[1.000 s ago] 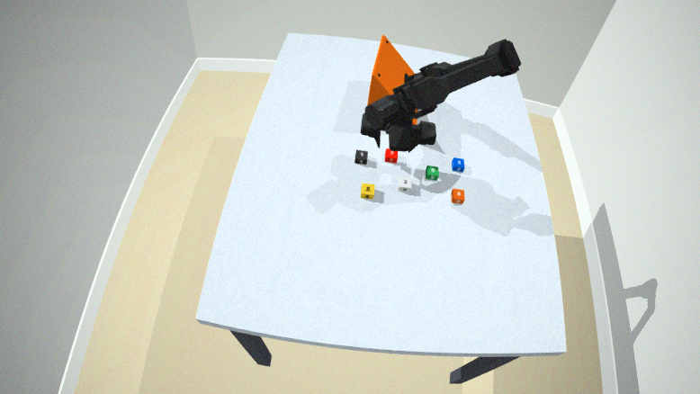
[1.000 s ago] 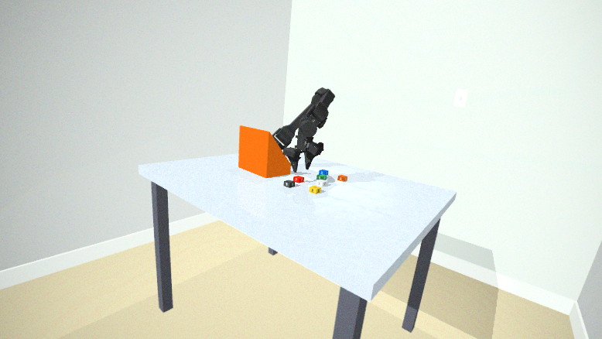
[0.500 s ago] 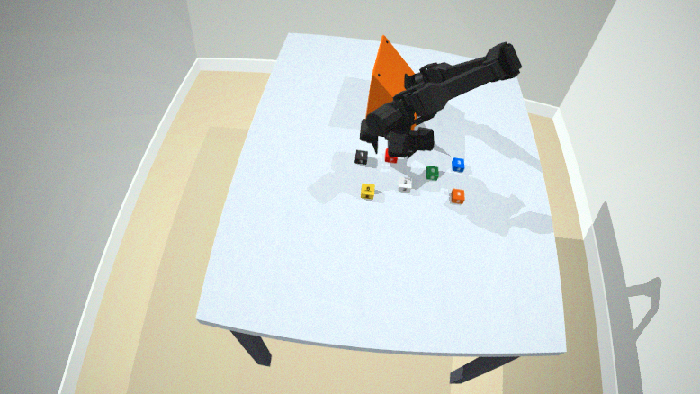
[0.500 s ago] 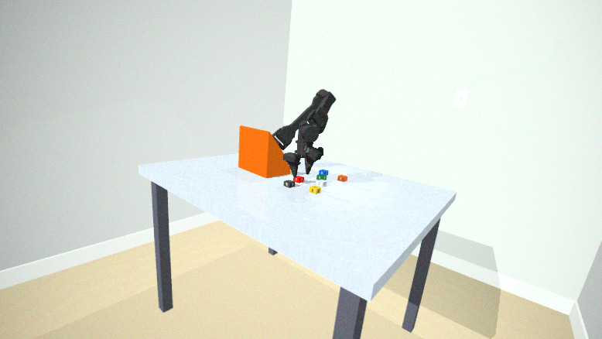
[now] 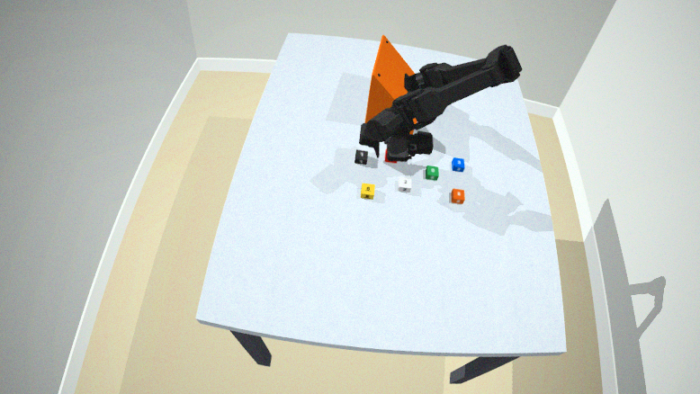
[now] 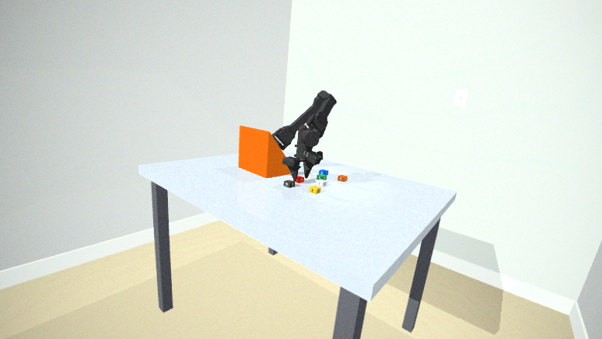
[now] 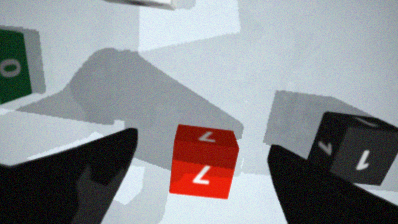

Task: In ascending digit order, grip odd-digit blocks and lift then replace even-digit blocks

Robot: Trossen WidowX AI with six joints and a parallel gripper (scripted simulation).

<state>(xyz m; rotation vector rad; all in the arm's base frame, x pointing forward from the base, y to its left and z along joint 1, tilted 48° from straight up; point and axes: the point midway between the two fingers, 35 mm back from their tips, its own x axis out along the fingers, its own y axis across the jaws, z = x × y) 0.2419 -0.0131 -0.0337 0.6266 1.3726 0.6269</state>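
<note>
My gripper (image 5: pixel 388 156) (image 6: pixel 300 178) (image 7: pixel 204 144) is open, pointing down, with one finger on each side of the red block (image 5: pixel 387 160) (image 6: pixel 299 179) (image 7: pixel 202 175). Gaps show between the block and both fingers. The red block shows 7 and sits on the table. The black block (image 5: pixel 361 156) (image 6: pixel 289 183) (image 7: pixel 363 155) shows 1, just beyond one finger. The green block (image 5: pixel 432 173) (image 6: pixel 321 177) (image 7: pixel 12 65) shows 0. The white block (image 5: pixel 405 184) (image 6: pixel 322 183) seems to show 2. The blue (image 5: pixel 458 164), orange (image 5: pixel 458 196) and yellow (image 5: pixel 367 191) blocks have digits too small to read surely.
An orange wedge-shaped panel (image 5: pixel 384 63) (image 6: pixel 252 151) stands on the table (image 5: pixel 372 283) (image 6: pixel 357 227) behind the blocks, beside the arm. The black block is the closest neighbour of the fingers. Arm shadows fall across the table top.
</note>
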